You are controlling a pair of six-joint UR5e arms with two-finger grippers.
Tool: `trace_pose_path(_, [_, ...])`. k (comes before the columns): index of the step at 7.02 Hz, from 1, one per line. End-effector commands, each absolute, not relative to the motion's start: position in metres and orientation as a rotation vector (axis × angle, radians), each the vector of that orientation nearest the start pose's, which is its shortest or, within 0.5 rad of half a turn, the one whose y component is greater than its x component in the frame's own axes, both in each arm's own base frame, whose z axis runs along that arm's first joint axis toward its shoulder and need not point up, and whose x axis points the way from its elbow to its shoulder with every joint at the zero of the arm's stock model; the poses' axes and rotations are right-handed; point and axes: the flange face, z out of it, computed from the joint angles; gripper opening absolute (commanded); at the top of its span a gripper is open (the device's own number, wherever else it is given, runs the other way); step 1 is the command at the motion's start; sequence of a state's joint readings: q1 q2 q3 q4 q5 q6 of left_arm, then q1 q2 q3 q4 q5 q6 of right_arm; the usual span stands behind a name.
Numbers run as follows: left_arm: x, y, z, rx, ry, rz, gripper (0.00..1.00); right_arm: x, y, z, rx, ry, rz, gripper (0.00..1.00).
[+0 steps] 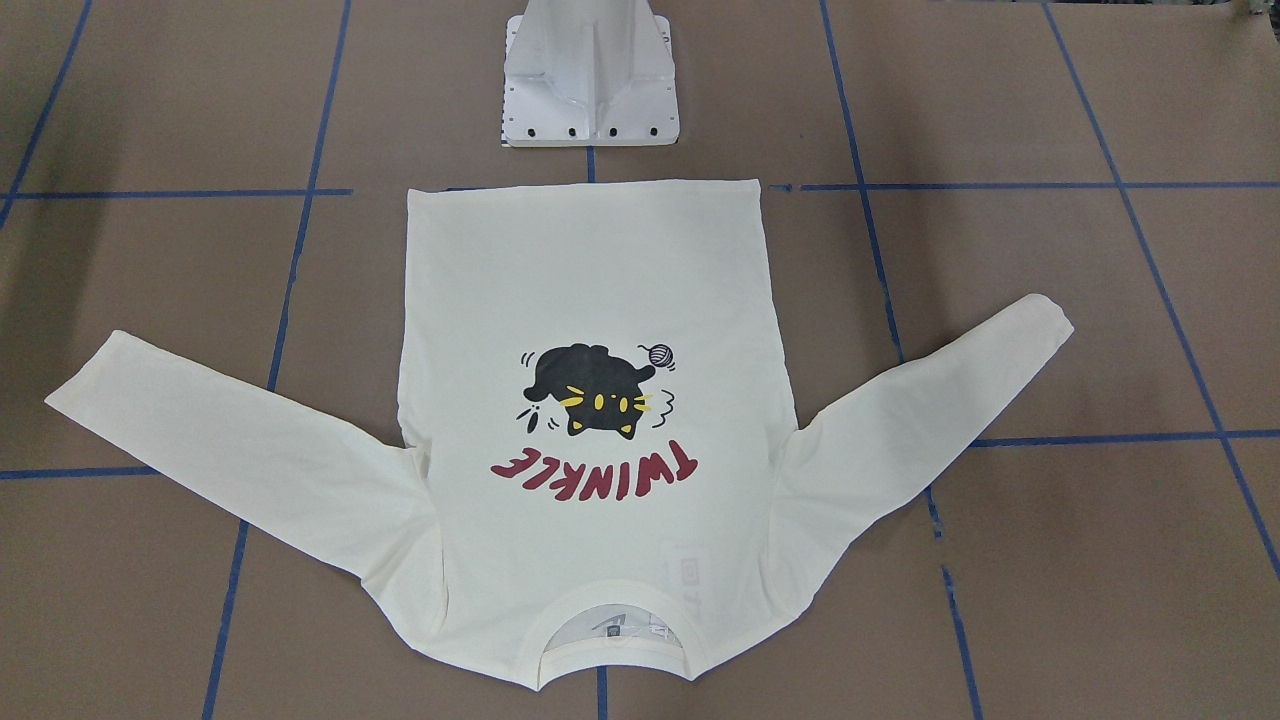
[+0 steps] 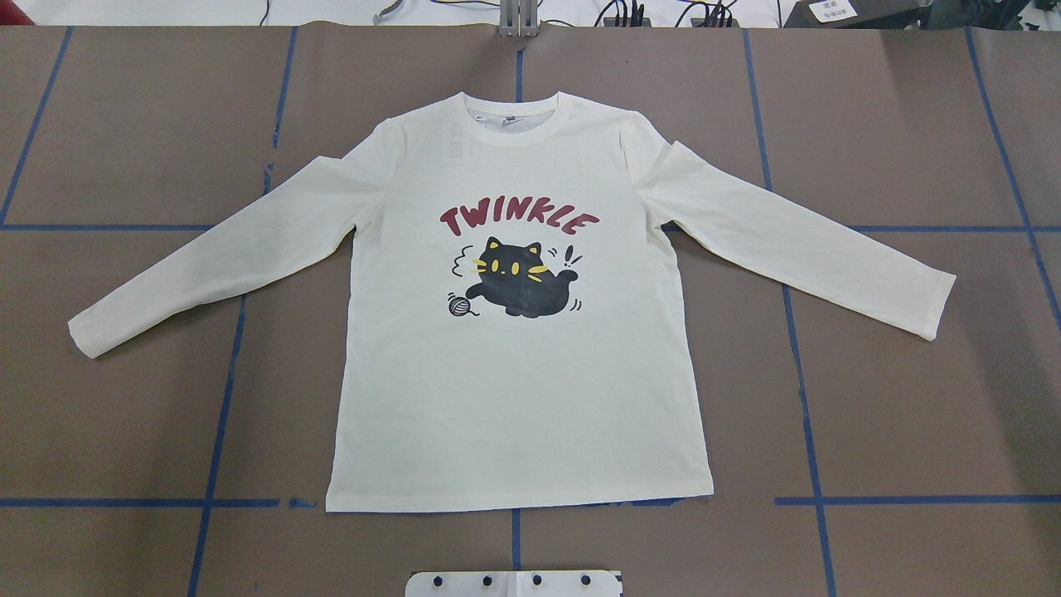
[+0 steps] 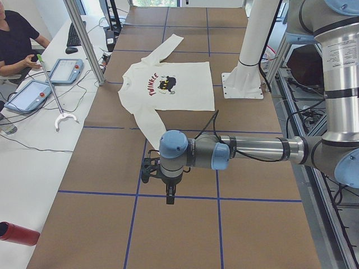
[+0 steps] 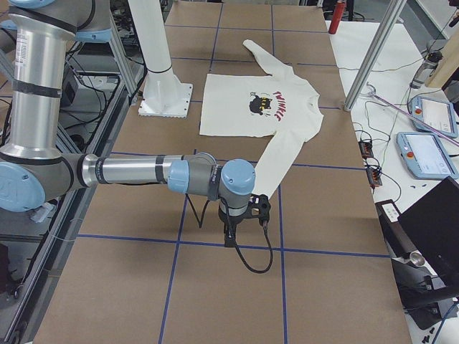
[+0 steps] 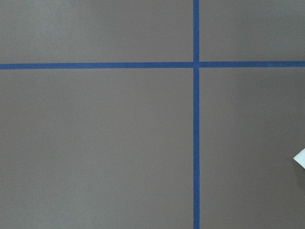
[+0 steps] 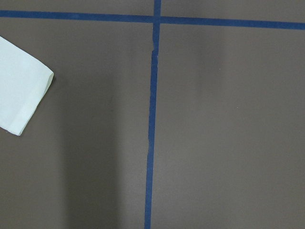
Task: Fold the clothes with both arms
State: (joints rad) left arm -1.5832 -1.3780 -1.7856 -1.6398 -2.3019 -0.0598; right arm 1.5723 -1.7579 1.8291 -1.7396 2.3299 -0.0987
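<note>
**A:** Whereabouts of the cream TWINKLE shirt [image 2: 514, 398] versus each end effector?

**B:** Spread flat on the table [image 2: 124, 414], print up, sleeves out. Not touching the left end effector [image 3: 170, 199], hovering beyond one cuff, or the right end effector [image 4: 231, 240] beyond the other. Released or clenched? Can't tell, either one.

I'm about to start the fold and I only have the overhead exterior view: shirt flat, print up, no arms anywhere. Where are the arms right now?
Observer: The left arm stretches out past the shirt sleeve on its side, and its gripper points down over bare table, clear of the cloth.
Operator: And the right one?
Observer: The right gripper hangs over bare table just beyond the other sleeve's cuff, touching nothing.
</note>
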Motion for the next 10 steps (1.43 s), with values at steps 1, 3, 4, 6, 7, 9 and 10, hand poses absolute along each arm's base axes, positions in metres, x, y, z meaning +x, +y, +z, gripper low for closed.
trace_pose_path(1, [-0.072, -0.416, 0.636, 0.071, 0.732, -0.035, 1.00, 0.065, -0.412, 0.625, -0.043, -0.761, -0.040, 1.00])
trace_pose_path(3, [-0.072, -0.424, 0.629, 0.088, 0.733, -0.028, 1.00, 0.064, -0.435, 0.601, 0.008, -0.761, -0.054, 1.00])
trace_pose_path(4, [-0.071, -0.438, 0.623, 0.136, 0.734, -0.009, 1.00, 0.064, -0.461, 0.575, 0.063, -0.761, -0.075, 1.00])
trace_pose_path(6, [-0.067, -0.471, 0.609, 0.251, 0.736, 0.041, 1.00, 0.008, -0.473, 0.559, 0.049, -0.778, -0.103, 1.00])
trace_pose_path(7, [-0.064, -0.474, 0.619, 0.261, 0.737, 0.052, 1.00, -0.019, -0.471, 0.559, 0.142, -0.786, -0.150, 1.00])
trace_pose_path(9, [-0.056, -0.480, 0.610, 0.294, 0.828, 0.087, 1.00, -0.078, -0.467, 0.555, 0.123, -0.798, -0.051, 1.00])
trace_pose_path(10, [-0.050, -0.480, 0.615, 0.290, 0.861, 0.100, 1.00, -0.102, -0.463, 0.556, 0.145, -0.780, -0.072, 1.00])
